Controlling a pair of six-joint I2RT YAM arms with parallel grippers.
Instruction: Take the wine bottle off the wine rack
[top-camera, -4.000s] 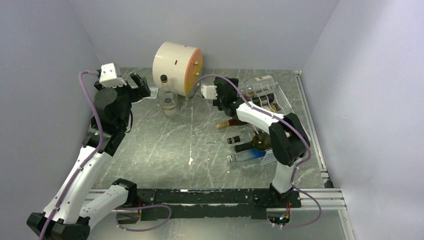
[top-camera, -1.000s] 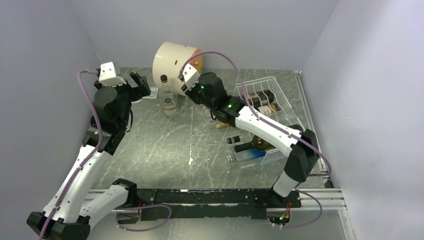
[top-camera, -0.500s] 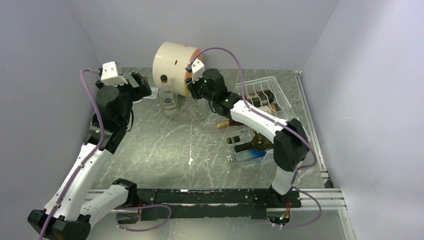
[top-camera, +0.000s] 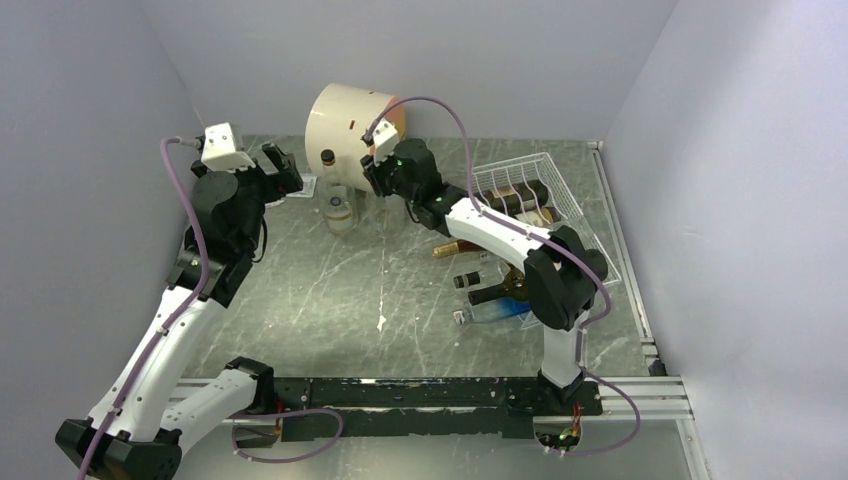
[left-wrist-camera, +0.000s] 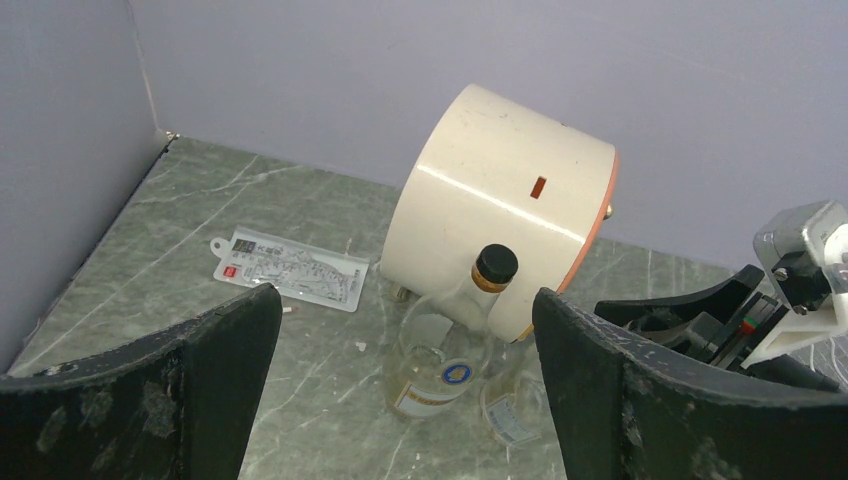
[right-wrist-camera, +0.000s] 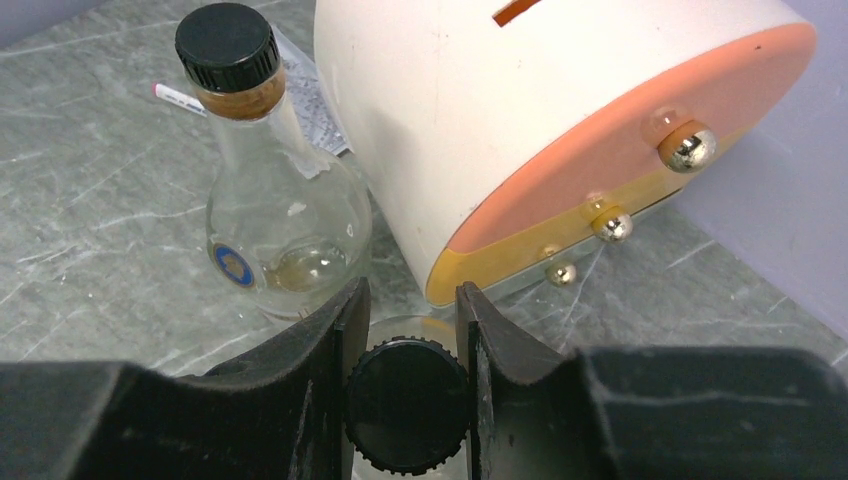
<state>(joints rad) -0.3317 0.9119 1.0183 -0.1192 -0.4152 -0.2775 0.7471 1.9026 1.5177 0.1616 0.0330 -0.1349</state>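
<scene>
The right gripper (right-wrist-camera: 409, 325) is closed hard on the black screw cap of the clear wine bottle (right-wrist-camera: 407, 403), one finger pressed to each side of the cap; the bottle hangs straight down beneath the fingers, upright, its glass shoulder just showing around the cap at the bottom centre of the wrist view; whether its foot touches the table (top-camera: 330, 290) I cannot tell. From overhead the grip sits in the upper middle of the frame, just in front of the cream drum (top-camera: 345, 118) with the orange face, and well left of the wine rack (top-camera: 512, 163); the bottle is out of the rack and apart from it. The white wire rack lies along the right of the frame with dark bottles (top-camera: 522, 195) in its cradles. A round-bellied flask (right-wrist-camera: 270, 205) with a black cap stands just left of the held bottle, near the drum. The left gripper (left-wrist-camera: 405, 300) is spread wide and holds nothing; it hangs at the upper left, facing the flask and drum, with a printed leaflet (left-wrist-camera: 290, 268) flat on the stone beyond its left finger.
</scene>
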